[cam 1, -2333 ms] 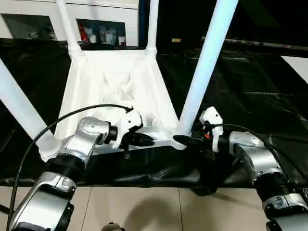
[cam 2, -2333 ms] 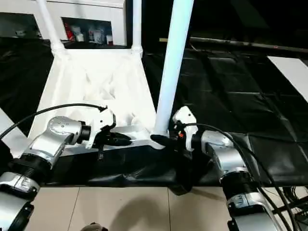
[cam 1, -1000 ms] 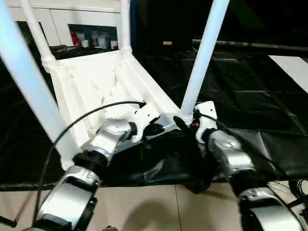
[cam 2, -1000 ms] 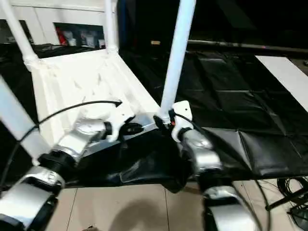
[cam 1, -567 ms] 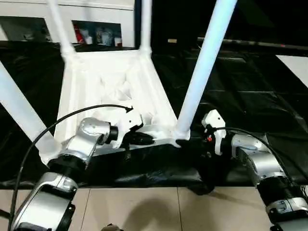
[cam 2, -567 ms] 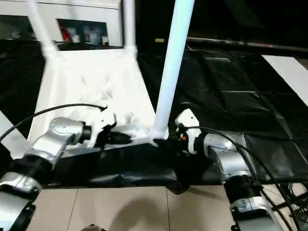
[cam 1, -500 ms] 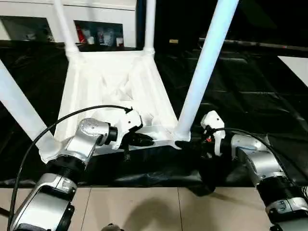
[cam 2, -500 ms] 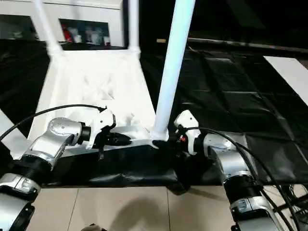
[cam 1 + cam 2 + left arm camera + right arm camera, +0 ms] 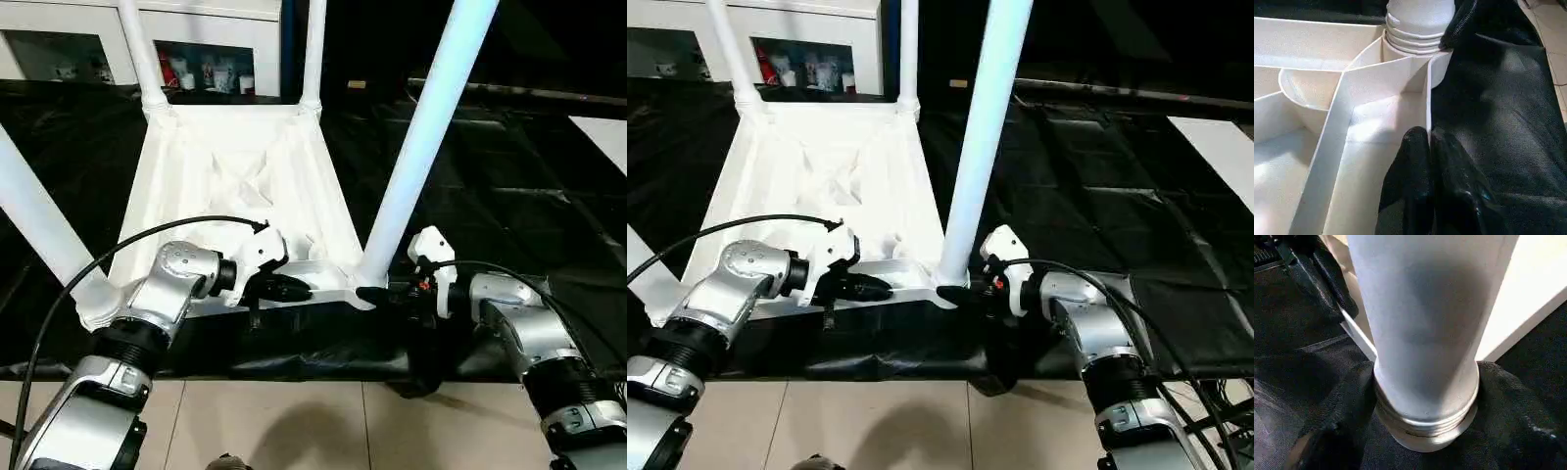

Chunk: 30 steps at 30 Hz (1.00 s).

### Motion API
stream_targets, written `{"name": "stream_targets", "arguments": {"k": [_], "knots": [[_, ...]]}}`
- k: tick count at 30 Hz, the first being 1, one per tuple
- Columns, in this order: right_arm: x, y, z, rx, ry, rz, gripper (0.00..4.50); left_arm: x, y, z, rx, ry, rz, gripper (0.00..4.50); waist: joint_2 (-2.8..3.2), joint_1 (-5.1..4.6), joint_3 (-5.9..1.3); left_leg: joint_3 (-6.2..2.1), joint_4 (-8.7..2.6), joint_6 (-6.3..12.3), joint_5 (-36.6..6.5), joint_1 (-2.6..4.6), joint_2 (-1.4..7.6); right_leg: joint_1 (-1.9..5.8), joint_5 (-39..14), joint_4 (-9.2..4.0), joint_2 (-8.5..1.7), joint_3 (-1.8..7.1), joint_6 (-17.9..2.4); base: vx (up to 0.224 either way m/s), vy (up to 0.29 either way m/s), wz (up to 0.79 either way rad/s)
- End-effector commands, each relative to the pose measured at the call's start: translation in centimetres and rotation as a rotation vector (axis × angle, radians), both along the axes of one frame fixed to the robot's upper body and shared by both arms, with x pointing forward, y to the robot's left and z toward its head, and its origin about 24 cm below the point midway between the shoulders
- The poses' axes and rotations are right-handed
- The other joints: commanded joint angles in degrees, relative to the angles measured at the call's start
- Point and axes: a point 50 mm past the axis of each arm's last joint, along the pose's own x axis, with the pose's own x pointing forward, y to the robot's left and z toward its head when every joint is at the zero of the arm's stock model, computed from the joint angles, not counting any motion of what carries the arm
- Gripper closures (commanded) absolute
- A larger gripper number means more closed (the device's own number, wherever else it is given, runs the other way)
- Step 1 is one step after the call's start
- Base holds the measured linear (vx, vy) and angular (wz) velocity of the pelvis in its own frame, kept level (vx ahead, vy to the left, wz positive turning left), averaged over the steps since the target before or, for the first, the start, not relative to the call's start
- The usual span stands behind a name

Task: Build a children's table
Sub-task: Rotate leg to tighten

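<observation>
Table, all white plastic, is seen upside down on black sheeting, ribbed underside up, four legs pointing upward, long axis running away from the robot. Left gripper is clamped on the near rim; right gripper is wrapped round the near right leg at its base. Against half a second earlier, nothing is found moved.

The white plastic children's table is lying upside down on a black sheet, its ribbed underside facing up. Four long white legs are standing up from the round corner sockets: two at 12 o'clock, one at 9 o'clock and one near 4 o'clock, which is sitting in its ringed socket.
</observation>
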Motion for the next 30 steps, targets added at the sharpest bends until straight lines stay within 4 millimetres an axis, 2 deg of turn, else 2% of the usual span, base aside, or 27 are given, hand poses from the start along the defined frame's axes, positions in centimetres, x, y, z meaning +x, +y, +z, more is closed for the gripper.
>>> {"name": "stream_targets", "arguments": {"k": [1, 8, 9, 11, 12, 13, 14, 15, 16, 17, 19, 20, 22, 24, 28, 29, 30], "knots": [[-0.1, 1.1, 0.5, 0.031, -0.002, 0.074, 1.73, -0.6, -0.7, -0.9, 0.011, 0.033, -0.02, 4.5, -0.35, 0.02, -3.57, -0.55, -3.12, 3.67, -4.5, 0.47, 1.76, 2.74, 1.7, -3.25, -4.43, 2.41, -13.6, 0.0, 0.0, 0.0], [-0.2, 1.2, 0.2, 0.04, 0.014, 0.061, 1.76, -0.6, -0.7, -1.2, 0.019, 0.036, -0.009, 4.5, -0.31, 0.02, -3.59, -0.55, -3.08, 3.71, -4.6, 0.45, 1.74, 2.77, 1.6, -3.23, -4.42, 2.36, -13.7, 0.0, 0.0, 0.0], [-0.1, 1.1, -0.3, 0.033, 0.024, 0.016, 1.76, -0.5, -0.8, -1.3, 0.024, 0.028, 0.017, 4.5, -0.18, -0.02, -3.62, -0.56, -3.05, 3.61, -4.7, 0.46, 1.74, 2.74, 1.7, -3.2, -4.41, 2.39, -13.7, 0.0, 0.0, 0.0], [-0.1, 1.1, -0.3, 0.033, 0.024, 0.016, 1.76, -0.5, -0.8, -1.3, 0.024, 0.028, 0.017, 4.5, -0.29, -0.02, -3.58, -0.56, -3.07, 3.48, -4.8, 0.48, 1.7, 2.75, 1.3, -3.3, -4.41, 2.39, -13.6, 0.0, 0.0, 0.0], [0.1, 0.9, -1.2, 0.005, 0.027, -0.072, 1.76, 0.0, -1.1, -1.5, 0.021, 0.011, 0.076, 4.5, -0.15, -0.28, -3.21, -0.51, -3.27, 2.76, -6.8, 0.67, 1.69, 2.33, -1.5, -3.83, -4.42, 2.42, -13.6, 0.0, 0.0, 0.0], [0.1, 0.9, -1.2, 0.005, 0.027, -0.072, 1.76, 0.0, -1.1, -1.5, 0.021, 0.011, 0.076, 4.5, -0.18, -0.23, -3.18, -0.64, -3.37, 2.21, -7.9, 0.7, 1.72, 2.5, -3.5, -4.03, -4.6, 2.43, -13.3, 0.0, 0.0, 0.0], [0.5, 0.9, -2.1, -0.01, 0.029, -0.197, 1.77, 0.5, -1.8, -1.7, 0.02, -0.006, 0.14, 4.5, -0.09, -0.35, -3.2, -0.73, -3.49, 1.3, -8.9, 0.73, 1.79, 2.35, -6.3, -4.17, -4.7, 2.51, -12.6, 0.0, 0.0, 0.0], [0.8, 1.3, -3.0, -0.012, 0.036, -0.326, 1.77, 0.8, -2.6, -1.9, 0.022, -0.018, 0.195, 4.5, -0.09, -0.71, -2.75, -0.65, -3.75, 0.17, -11.4, 1.03, 1.69, 1.94, -10.7, -4.84, -4.65, 2.57, -12.0, 0.0, 0.0, 0.0], [0.8, 1.3, -3.0, -0.012, 0.036, -0.326, 1.77, 0.8, -2.6, -1.9, 0.022, -0.018, 0.195, 4.5, -0.09, -0.71, -2.75, -0.65, -3.75, 0.17, -11.4, 1.03, 1.69, 1.94, -10.7, -4.84, -4.65, 2.57, -12.0, 0.0, 0.0, 0.0], [1.2, 1.8, -3.5, -0.006, 0.043, -0.45, 1.78, 1.1, -3.5, -2.2, 0.024, -0.025, 0.243, 4.5, -0.02, -0.88, -2.91, -1.08, -4.01, -1.47, -13.8, 1.3, 1.76, 1.99, -16.5, -5.22, -4.95, 2.59, -10.4, 0.0, 0.0, 0.0], [1.8, 3.4, -3.8, 0.004, 0.041, -0.587, 1.78, 1.5, -5.4, -2.4, 0.02, -0.034, 0.318, 4.5, 0.06, -1.38, -2.9, -1.19, -4.17, -2.59, -14.3, 1.34, 1.78, 1.76, -16.8, -5.27, -4.87, 2.64, -10.0, 0.0, 0.0, 0.0], [2.1, 4.1, -3.8, 0.004, 0.041, -0.627, 1.78, 1.6, -6.3, -2.5, 0.017, -0.042, 0.344, 4.5, 0.02, -1.48, -2.97, -1.33, -4.19, -2.5, -14.7, 1.17, 1.61, 2.0, -17.7, -5.38, -4.82, 2.52, -9.5, 0.0, 0.0, 0.0], [2.4, 5.0, -3.8, -0.014, 0.033, -0.662, 1.78, 1.6, -7.4, -2.5, 0.017, -0.059, 0.363, 4.5, 0.09, -1.64, -2.95, -1.22, -4.13, -2.12, -14.9, 1.25, 1.61, 1.72, -17.3, -5.54, -4.73, 2.63, -9.3, 0.0, 0.0, 0.0], [2.6, 5.6, -3.6, -0.034, 0.012, -0.657, 1.78, 1.3, -8.2, -2.5, 0.018, -0.067, 0.336, 4.5, 0.06, -1.53, -3.06, -1.19, -4.05, -1.3, -14.5, 0.99, 1.53, 1.87, -16.0, -5.55, -4.71, 2.66, -8.9, 0.0, 0.0, 0.0], [2.8, 5.8, -3.2, 0.025, -0.002, -0.653, 1.78, 1.1, -7.8, -2.8, 0.038, -0.066, 0.309, 4.5, -0.03, -1.37, -3.18, -1.07, -3.97, -0.19, -12.8, 0.76, 1.48, 1.99, -12.5, -5.23, -4.61, 2.63, -9.0, 0.0, 0.0, 0.0], [2.9, 5.8, -3.0, 0.056, -0.004, -0.652, 1.22, 1.2, -7.6, -2.9, 0.049, -0.068, 0.305, 4.5, 0.0, -1.38, -3.2, -1.03, -3.94, 0.19, -12.3, 0.68, 1.45, 2.07, -11.7, -5.19, -4.64, 2.63, -9.3, 0.0, 0.0, 0.0], [3.0, 5.8, -2.7, 0.086, -0.007, -0.645, 1.22, 1.1, -7.2, -3.0, 0.062, -0.064, 0.3, 4.5, -0.32, -1.37, -3.21, -1.01, -3.94, 0.37, -12.3, 0.6, 1.46, 2.1, -11.9, -5.2, -4.69, 2.61, -9.4, 0.0, 0.0, 0.0]]}}
